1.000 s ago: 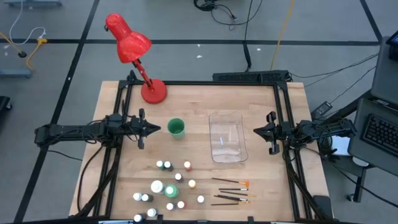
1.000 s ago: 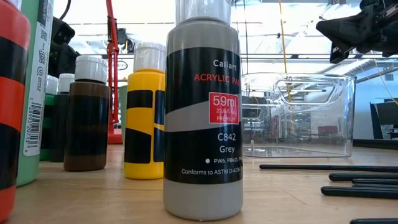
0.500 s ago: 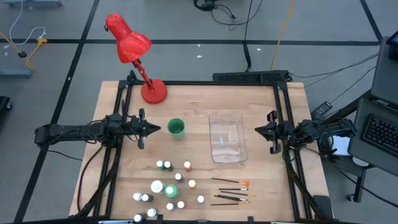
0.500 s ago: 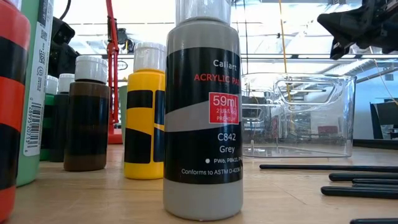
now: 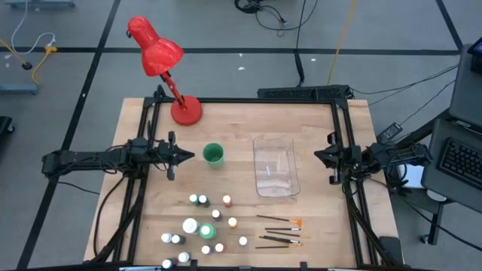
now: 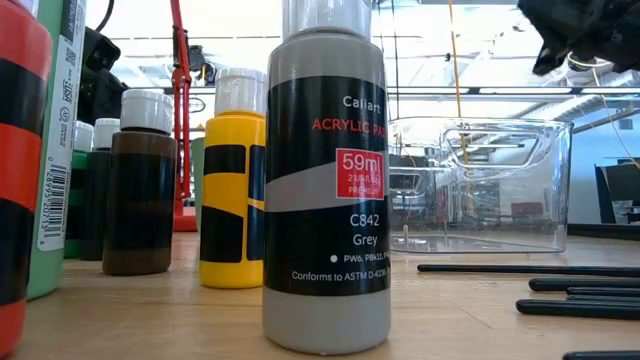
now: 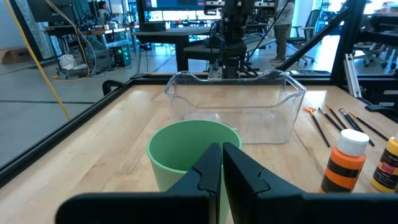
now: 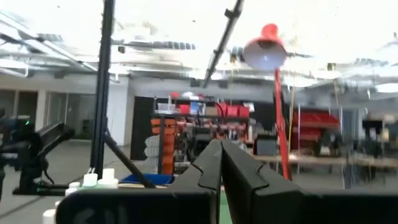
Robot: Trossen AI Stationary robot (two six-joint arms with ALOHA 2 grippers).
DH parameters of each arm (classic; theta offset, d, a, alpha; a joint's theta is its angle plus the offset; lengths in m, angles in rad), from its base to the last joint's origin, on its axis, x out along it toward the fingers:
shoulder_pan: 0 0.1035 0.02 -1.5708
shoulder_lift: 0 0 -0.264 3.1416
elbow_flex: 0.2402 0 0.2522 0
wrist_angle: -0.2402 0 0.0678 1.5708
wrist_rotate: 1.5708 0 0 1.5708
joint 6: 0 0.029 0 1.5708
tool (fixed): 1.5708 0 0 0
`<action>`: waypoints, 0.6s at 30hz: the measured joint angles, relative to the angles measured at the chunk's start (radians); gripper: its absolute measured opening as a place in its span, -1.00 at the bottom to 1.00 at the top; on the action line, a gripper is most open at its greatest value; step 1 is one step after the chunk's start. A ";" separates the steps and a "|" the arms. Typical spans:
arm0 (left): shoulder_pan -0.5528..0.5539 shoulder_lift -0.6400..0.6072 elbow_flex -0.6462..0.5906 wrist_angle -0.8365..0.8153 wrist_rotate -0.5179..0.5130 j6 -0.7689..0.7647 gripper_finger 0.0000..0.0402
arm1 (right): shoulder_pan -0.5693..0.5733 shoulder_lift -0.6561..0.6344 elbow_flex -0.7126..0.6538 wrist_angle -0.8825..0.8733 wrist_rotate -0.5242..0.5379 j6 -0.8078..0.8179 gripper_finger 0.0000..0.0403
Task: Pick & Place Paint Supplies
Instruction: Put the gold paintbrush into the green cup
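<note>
From the low view only a few of the paint bottles [image 5: 205, 226] can be made out: a grey bottle [image 6: 326, 190] fills the middle with its cap cut off by the top edge, and an orange-and-black bottle [image 6: 20, 180] is cropped at the left edge. The grey one's label reads "ACRYLIC" in red, "59ml" on a red patch, then "C842 Grey" and "Conforms to ASTM D-4236"; the brand word is cut short at "Callart". Behind it stand a yellow bottle [image 6: 232, 180] and a brown bottle [image 6: 140, 185], their labels turned away. The brushes [image 5: 280, 232] lie on the table [image 5: 316, 150] just right of the bottle cluster, near the front edge; in the low view only their dark handles show. A clear bin [image 5: 275, 165] sits mid-table, empty as far as can be seen, with a green cup [image 5: 214, 154] to its left and a red lamp [image 5: 162, 64] at the back. The left gripper [image 5: 193, 156] hovers just left of the cup, fingers pressed together on nothing. The right gripper [image 5: 319, 156] hangs by the table's right edge, fingers likewise clenched and empty; its own view is tilted up into the room and blurred.
</note>
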State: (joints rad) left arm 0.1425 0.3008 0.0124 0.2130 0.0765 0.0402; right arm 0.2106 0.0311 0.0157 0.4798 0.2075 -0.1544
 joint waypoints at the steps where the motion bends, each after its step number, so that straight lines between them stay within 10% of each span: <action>1: 0.000 0.000 0.000 -0.001 0.000 0.000 -0.89 | 0.001 0.014 0.007 0.010 0.001 -0.023 -0.98; 11: 0.000 0.000 0.000 0.000 0.000 0.000 -0.89 | 0.067 0.424 0.320 -0.116 0.079 -0.080 -0.64; 18: 0.000 0.000 0.000 -0.001 0.000 0.000 -0.89 | 0.262 0.778 0.827 -0.716 0.218 0.037 -0.36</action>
State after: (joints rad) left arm 0.1429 0.3004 0.0124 0.2119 0.0769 0.0402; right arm 0.4727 0.8089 0.8429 -0.2363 0.4259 -0.1169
